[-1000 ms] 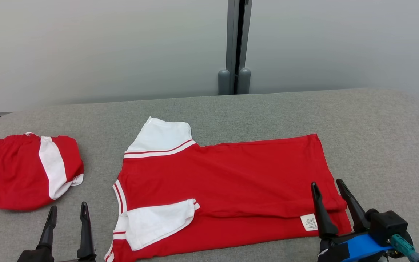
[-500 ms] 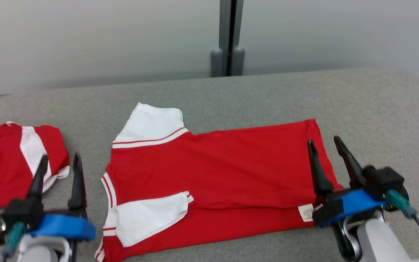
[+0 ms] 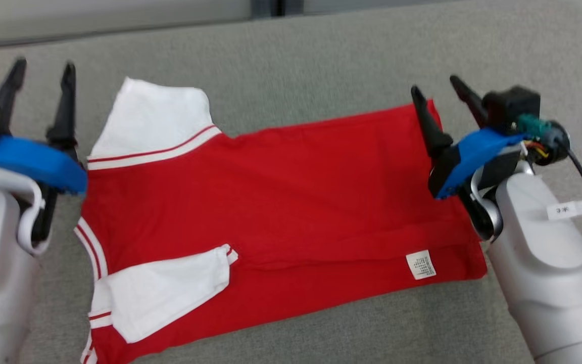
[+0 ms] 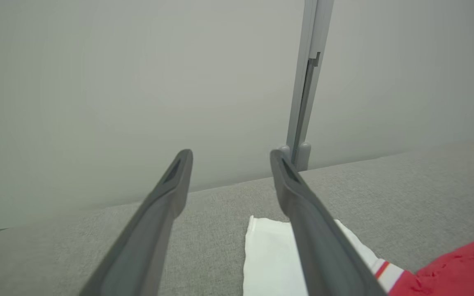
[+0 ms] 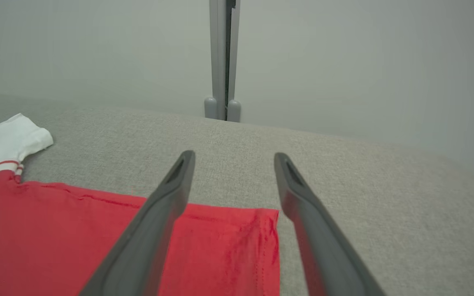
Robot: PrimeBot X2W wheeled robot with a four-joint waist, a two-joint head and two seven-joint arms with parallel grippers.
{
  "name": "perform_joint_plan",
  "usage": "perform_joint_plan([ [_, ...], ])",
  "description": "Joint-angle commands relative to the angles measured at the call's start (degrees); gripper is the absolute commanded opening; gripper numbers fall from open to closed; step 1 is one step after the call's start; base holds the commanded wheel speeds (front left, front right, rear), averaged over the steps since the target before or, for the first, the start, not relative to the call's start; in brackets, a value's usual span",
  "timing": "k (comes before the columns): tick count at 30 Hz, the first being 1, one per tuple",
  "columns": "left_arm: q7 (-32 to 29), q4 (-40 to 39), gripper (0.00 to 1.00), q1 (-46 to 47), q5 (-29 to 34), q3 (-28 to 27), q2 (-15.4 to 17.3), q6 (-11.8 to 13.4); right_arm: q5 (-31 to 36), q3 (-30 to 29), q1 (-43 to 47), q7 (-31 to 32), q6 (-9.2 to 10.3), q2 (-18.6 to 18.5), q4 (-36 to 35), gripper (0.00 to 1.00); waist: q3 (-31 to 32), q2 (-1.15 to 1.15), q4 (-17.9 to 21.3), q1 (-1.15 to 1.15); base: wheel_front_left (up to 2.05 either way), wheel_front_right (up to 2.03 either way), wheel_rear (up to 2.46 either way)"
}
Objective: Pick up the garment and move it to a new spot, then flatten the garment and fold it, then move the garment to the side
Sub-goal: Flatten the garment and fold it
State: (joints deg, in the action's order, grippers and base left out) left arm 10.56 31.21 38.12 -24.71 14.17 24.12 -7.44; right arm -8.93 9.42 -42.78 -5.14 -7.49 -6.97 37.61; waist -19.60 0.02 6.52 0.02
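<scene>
left claw and right claw have advanced alongside the garment; both spread, empty

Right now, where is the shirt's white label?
The label sits at the near right corner of the red shirt, below the right gripper, in the head view.

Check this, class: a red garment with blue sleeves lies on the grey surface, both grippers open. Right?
No: the head view shows white sleeves, not blue. The red garment does lie on the grey surface, left gripper and right gripper both open.
</scene>
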Motion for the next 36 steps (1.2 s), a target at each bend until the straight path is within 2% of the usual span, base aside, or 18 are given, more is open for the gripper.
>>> perform_joint_plan([
  [1, -0.55, 0.76, 1.0, 2.4, -1.43, 1.31, 0.84, -0.03, -0.13, 0.44, -1.73, 0.77, -0.01, -0.56, 0.7, 1.0, -1.55, -0.02, -0.33, -0.02, 0.0, 0.0, 0.0],
  [6, -3.64, 4.12, 1.0, 10.36, -6.91, 8.77, 4.54, -0.03, -1.22, 2.41, -6.24, 3.55, -0.01, -0.76, 2.75, 1.0, -5.71, -0.02, 0.94, -0.02, 0.0, 0.0, 0.0],
  [13, -7.78, 8.54, 1.0, 17.28, -13.35, 17.89, 7.84, -0.03, -2.8, 4.65, -9.93, 3.58, -0.01, -0.39, 3.62, 1.0, -9.86, -0.02, 3.15, -0.02, 0.0, 0.0, 0.0],
  [23, -14.45, 13.61, 1.0, 20.36, -23.79, 27.17, 10.11, -0.03, -4.42, 6.88, -12.13, 3.0, -0.01, -0.45, 3.77, 1.0, -12.13, -0.02, 5.52, -0.02, 0.0, 0.0, 0.0],
  [30, -18.46, 13.75, 1.0, 21.03, -29.98, 30.92, 11.07, -0.04, -5.14, 7.92, -12.97, 4.01, -0.01, -0.44, 4.05, 1.0, -12.66, -0.02, 6.18, -0.02, 0.0, 0.0, 0.0],
  [31, -19.85, 13.45, 1.0, 20.97, -32.5, 32.01, 10.97, -0.04, -5.38, 8.21, -13.19, 4.53, -0.01, -0.38, 4.33, 1.0, -12.83, -0.02, 6.29, -0.02, 0.0, 0.0, 0.0],
  [34, -20.8, 13.66, 1.0, 21.3, -33.76, 33.23, 11.14, -0.04, -5.61, 8.58, -13.38, 5.14, -0.01, -0.35, 4.74, 1.0, -12.82, -0.02, 6.33, -0.02, 0.0, 0.0, 0.0],
  [35, -21.47, 13.68, 0.52, 21.26, -34.29, 34.08, 11.12, -0.04, -5.58, 8.74, -13.52, 5.4, -0.01, -0.38, 4.88, 1.0, -12.74, -0.02, 6.35, -0.02, 0.0, 0.0, 0.0],
  [36, -21.39, 13.6, 0.24, 21.33, -34.74, 34.74, 11.24, -0.04, -5.66, 8.89, -13.66, 5.61, -0.01, -0.49, 4.97, 1.0, -12.63, -0.02, 6.35, -0.02, 0.0, 0.0, 0.0],
])
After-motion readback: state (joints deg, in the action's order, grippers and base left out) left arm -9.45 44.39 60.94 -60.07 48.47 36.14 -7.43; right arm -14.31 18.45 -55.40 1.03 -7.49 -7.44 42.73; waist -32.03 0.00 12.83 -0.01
